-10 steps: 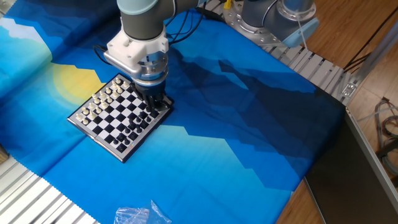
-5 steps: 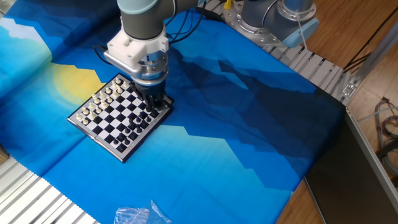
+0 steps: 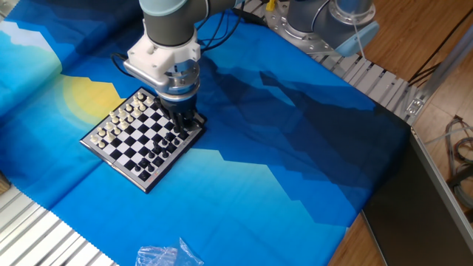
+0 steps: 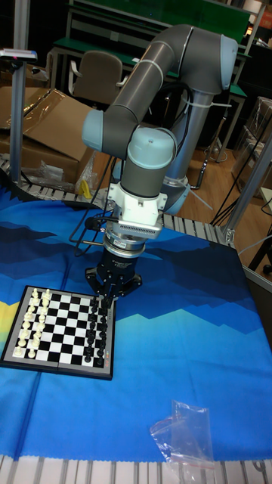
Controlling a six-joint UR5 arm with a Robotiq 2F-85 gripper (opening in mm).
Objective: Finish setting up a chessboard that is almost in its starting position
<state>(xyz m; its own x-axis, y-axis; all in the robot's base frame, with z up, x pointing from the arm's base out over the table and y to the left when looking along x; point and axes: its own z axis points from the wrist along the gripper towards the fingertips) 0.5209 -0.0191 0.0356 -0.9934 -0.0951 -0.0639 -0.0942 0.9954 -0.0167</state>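
Note:
The chessboard [image 3: 118,163] [image 4: 57,367] lies on the blue cloth, left of centre. White pieces [image 3: 116,122] [image 4: 30,327] fill its left side and black pieces [image 3: 158,154] [image 4: 94,336] its right side. My gripper [image 3: 186,123] [image 4: 104,301] points straight down over the board's far corner on the black side, with its fingertips among the black pieces there. The fingers are dark against dark pieces, so the gap between them and anything held there is hidden.
A crumpled clear plastic bag [image 3: 165,256] [image 4: 186,434] lies on the cloth near the front edge. My arm's base [image 3: 332,21] stands at the back right. Ribbed metal table edges [image 3: 44,240] border the cloth. Cardboard boxes [image 4: 53,121] sit behind the table.

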